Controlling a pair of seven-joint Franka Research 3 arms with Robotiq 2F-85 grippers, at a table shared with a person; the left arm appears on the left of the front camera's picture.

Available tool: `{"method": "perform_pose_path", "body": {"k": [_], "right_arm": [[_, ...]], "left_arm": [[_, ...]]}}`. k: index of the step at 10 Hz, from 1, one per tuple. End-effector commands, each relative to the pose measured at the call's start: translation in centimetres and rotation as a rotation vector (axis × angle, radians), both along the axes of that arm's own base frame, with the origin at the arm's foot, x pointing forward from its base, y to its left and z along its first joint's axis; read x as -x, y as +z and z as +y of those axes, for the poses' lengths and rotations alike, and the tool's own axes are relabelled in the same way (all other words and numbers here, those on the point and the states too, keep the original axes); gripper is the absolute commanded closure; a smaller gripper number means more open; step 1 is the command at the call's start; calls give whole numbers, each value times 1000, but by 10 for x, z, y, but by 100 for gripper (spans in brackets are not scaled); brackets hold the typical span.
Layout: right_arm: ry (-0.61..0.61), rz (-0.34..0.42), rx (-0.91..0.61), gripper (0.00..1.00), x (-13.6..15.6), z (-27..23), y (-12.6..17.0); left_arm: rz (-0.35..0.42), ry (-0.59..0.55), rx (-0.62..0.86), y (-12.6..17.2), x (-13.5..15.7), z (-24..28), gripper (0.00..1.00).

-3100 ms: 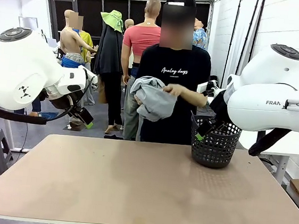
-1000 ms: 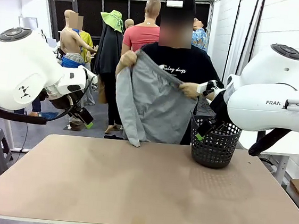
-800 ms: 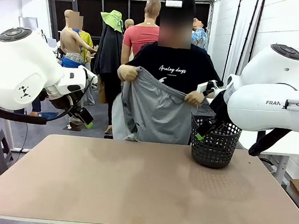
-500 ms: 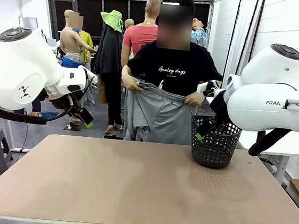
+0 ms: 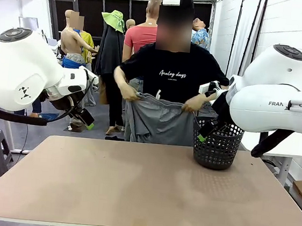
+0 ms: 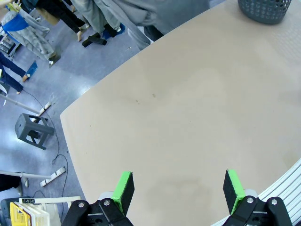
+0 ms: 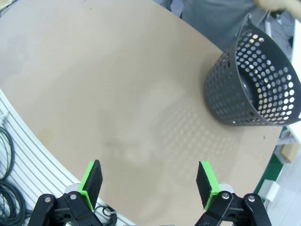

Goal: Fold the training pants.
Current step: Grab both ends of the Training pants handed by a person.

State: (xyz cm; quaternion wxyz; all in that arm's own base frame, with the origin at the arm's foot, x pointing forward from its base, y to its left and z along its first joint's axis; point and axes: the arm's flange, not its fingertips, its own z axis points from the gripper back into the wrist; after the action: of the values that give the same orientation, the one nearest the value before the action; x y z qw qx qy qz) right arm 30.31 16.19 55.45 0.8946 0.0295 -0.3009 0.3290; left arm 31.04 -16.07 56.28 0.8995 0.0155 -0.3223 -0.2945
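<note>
Front view: person at far side of table [image 5: 142, 198], top centre of frame, holds the training pants [image 5: 158, 122] up by the waistband w/ both hands, one hand [image 5: 128, 94] at the waistband's frame-left end, other hand [image 5: 193, 103] at its frame-right end. Pants are light grey and hang spread flat in front of person's torso, centre of frame, at the table's far edge. Their lower part is hidden behind that edge, so can't tell if they touch the table. Black mesh basket [image 5: 217, 148] stands upright on the table, right of centre near the far edge, just beside the pants' frame-right side. L end effector [image 6: 178, 184]: released, jaws wide apart, green pads facing each other, nothing btwn them, bare table surface beyond. In left wrist view grey fabric shows along top edge and the basket sits in the upper right corner. R end effector [image 7: 149, 173]: also released, jaws wide apart, nothing btwn the pads, bare table beyond. In right wrist view the basket is upper right, w/ grey fabric at top edge just past it. In front view both arms sit raised at the frame's L and R sides, apart from the pants.
</note>
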Motion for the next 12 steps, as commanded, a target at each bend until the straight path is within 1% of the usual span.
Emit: {"method": "perform_pose_path", "body": {"k": [1, 12], "right_arm": [[3, 0, -1, 0, 0, 0, -2], [3, 0, -1, 0, 0, 0, -2]], "left_arm": [[-2, -4, -3, 1, -1, 1, 0], [-2, -4, -3, 1, -1, 1, 0]]}}
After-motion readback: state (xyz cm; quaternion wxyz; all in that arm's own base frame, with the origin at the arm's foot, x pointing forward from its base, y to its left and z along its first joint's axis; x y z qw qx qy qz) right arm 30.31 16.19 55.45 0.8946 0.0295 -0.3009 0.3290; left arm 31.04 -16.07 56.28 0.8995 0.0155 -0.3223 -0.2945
